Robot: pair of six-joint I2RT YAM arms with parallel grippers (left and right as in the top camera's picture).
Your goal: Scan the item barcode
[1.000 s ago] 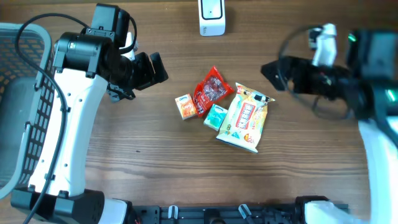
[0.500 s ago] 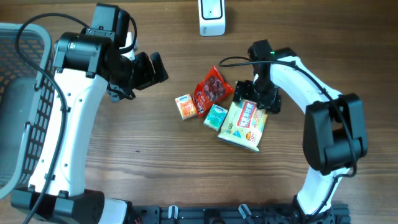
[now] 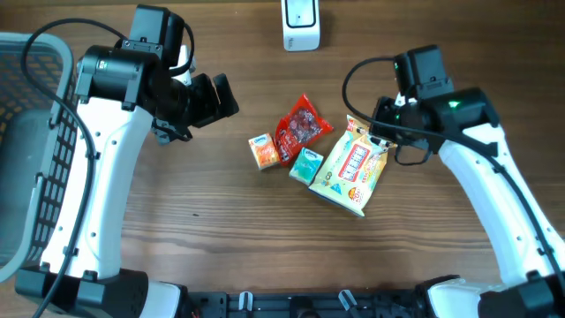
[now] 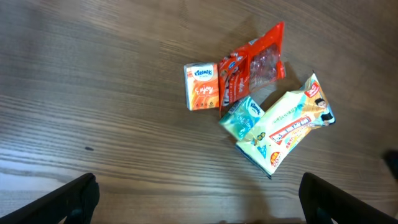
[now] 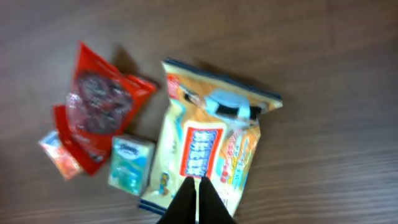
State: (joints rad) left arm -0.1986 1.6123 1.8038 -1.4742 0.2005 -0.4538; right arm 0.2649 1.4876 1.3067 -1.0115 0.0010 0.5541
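Observation:
Four items lie grouped mid-table. They are a yellow snack pack (image 3: pixel 351 168), a red bag (image 3: pixel 300 126), a teal tissue pack (image 3: pixel 307 165) and a small orange box (image 3: pixel 263 151). My right gripper (image 3: pixel 378 132) hovers over the yellow pack's far end. In the right wrist view its fingers (image 5: pixel 198 186) are pressed together above the yellow pack (image 5: pixel 211 143), and I see nothing between them. My left gripper (image 3: pixel 214 99) stays open to the left of the group. Its wrist view shows the fingers wide apart (image 4: pixel 202 205) over bare wood, with the yellow pack (image 4: pixel 287 127) further off.
A white scanner (image 3: pixel 301 25) stands at the table's far edge, beyond the items. A grey plastic basket (image 3: pixel 35 141) fills the left side. The left wrist view also shows the red bag (image 4: pixel 255 62), the teal pack (image 4: pixel 244 118) and the orange box (image 4: pixel 201 86).
The right arm came down to above the yellow pack, and its jaws went from open to shut. The pack shifted slightly. The left arm has not moved.

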